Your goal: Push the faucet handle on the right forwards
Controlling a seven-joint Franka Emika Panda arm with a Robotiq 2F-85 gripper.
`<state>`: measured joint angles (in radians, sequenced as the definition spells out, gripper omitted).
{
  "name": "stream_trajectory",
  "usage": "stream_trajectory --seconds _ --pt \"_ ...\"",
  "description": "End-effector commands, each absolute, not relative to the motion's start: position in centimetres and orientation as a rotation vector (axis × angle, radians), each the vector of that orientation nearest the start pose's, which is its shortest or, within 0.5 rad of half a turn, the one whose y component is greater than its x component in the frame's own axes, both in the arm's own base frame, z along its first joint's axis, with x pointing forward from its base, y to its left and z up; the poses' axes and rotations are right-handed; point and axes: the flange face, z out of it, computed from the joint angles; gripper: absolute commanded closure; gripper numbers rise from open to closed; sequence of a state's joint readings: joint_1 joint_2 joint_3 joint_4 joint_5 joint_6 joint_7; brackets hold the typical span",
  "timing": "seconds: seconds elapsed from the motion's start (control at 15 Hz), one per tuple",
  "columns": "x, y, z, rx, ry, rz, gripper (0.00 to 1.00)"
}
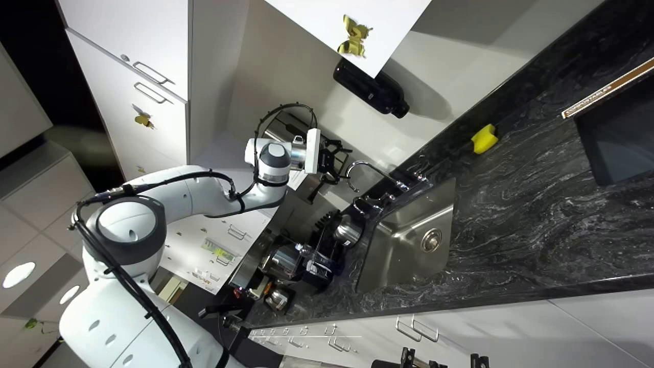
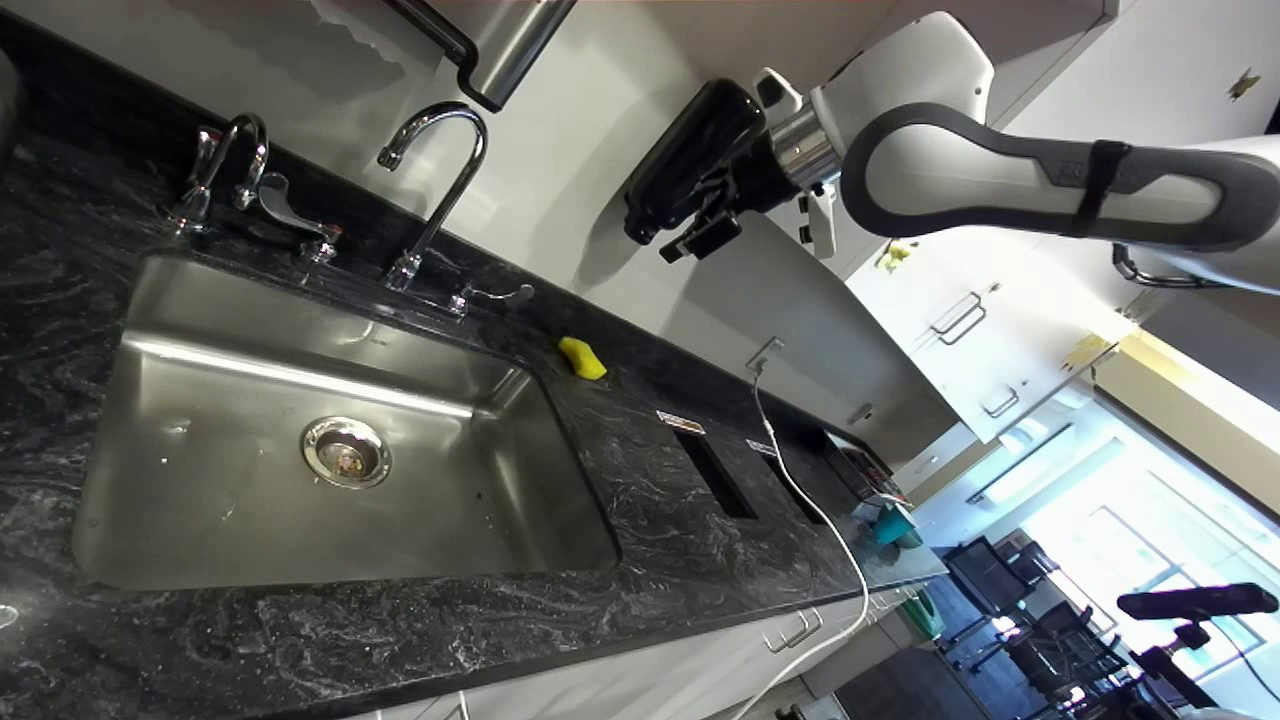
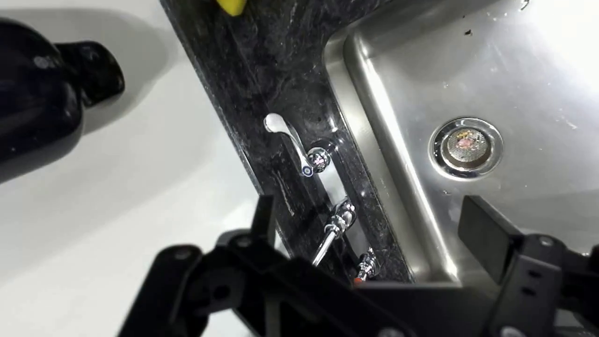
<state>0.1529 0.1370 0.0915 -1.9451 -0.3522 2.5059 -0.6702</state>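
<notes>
The right faucet handle (image 2: 505,293) is a chrome lever on the faucet base beside the sink. In the wrist view the handle (image 3: 290,140) shows a blue dot and points up-left, away from the basin. It is small in an exterior view (image 1: 420,177). The tall curved chrome faucet (image 2: 462,190) stands beside it, and its stem (image 3: 325,245) shows in the wrist view. My gripper (image 3: 374,224) is open and empty, with its fingers wide apart. It hangs above the faucet, apart from the handle, in both exterior views (image 1: 346,163) (image 2: 700,237).
A steel sink (image 2: 420,520) lies in front of the faucet. A red-marked handle (image 2: 295,220) and a smaller tap (image 2: 250,140) stand on the far side. A black bottle (image 1: 370,89) is by the wall near the gripper. A yellow sponge (image 2: 582,358) lies on the dark counter.
</notes>
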Motion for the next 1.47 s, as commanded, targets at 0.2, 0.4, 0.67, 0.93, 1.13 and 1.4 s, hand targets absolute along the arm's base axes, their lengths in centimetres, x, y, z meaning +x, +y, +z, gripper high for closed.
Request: stream_trajectory --seconds 0.2,0.4,0.67,0.93,1.13,1.4 --pt "67.6 14.8 42.9 -2.872 -1.906 -0.605 0.0" --pt "69.6 14.5 40.4 -2.921 -1.847 -0.547 0.0" --pt "69.3 14.5 39.1 -2.908 -1.825 -0.54 0.0" --pt "69.6 14.5 39.3 -2.91 -1.824 -0.544 0.0" --pt "71.2 14.1 38.6 -2.93 -1.946 -0.6 0.0" --pt "72.9 13.5 35.9 -2.851 -2.092 -0.647 0.0"
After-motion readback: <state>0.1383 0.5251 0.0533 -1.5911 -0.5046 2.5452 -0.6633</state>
